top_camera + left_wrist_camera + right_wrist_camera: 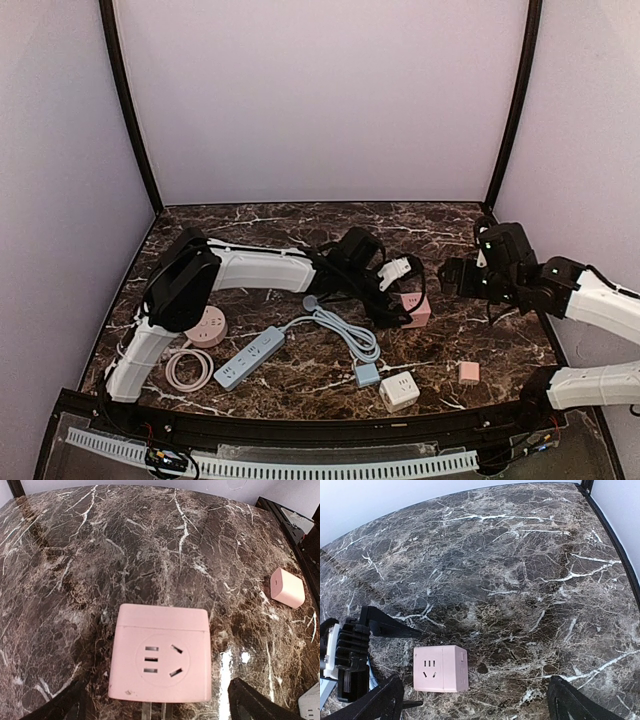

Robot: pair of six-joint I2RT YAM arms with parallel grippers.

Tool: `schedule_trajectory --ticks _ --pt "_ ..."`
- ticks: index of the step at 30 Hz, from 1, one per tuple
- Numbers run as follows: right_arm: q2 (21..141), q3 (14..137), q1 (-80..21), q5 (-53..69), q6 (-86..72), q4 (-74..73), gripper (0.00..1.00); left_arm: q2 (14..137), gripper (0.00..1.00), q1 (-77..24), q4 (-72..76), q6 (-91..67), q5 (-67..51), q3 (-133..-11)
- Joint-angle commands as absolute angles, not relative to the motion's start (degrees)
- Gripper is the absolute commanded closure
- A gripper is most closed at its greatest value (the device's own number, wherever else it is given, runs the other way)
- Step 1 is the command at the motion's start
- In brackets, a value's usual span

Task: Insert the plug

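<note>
Adapter cube (160, 652): rigid, light, smooth plastic, likely slippery. Grip flat opposite sides, clear of prongs (154, 711). Left gripper (157, 702) fingers apart, flanking it; right gripper (475, 700) apart, empty.

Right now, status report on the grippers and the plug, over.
Left gripper open, straddling pink cube plug adapter. Right gripper open, empty. Adapter on brown marble table, ungripped. Nothing blocking it.

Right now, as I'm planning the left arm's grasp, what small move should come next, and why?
Probably lower the left gripper and close on the pink cube-shaped plastic socket adapter: its open fingers straddle the adapter, whose prongs show at its near edge.
</note>
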State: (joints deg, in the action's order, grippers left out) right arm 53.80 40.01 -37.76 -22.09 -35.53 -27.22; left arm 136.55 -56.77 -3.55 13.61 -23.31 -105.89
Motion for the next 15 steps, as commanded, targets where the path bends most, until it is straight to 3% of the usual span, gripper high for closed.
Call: schedule_trajectory --ticks 1,10,15 --pt "52.8 38.8 -37.5 -21.2 -36.1 -26.6 0.01 137.7 0.02 -56.8 -5.2 15.4 -24.8 -108.9" --pt "53.1 38.2 -37.5 -20.5 -35.9 -26.4 0.01 140.6 0.05 -56.8 -4.5 16.5 -25.0 -111.8" --pt "52.4 37.6 -37.5 -19.8 -36.1 -26.3 0.01 141.3 0.18 -56.8 -4.1 17.1 -25.8 -112.2"
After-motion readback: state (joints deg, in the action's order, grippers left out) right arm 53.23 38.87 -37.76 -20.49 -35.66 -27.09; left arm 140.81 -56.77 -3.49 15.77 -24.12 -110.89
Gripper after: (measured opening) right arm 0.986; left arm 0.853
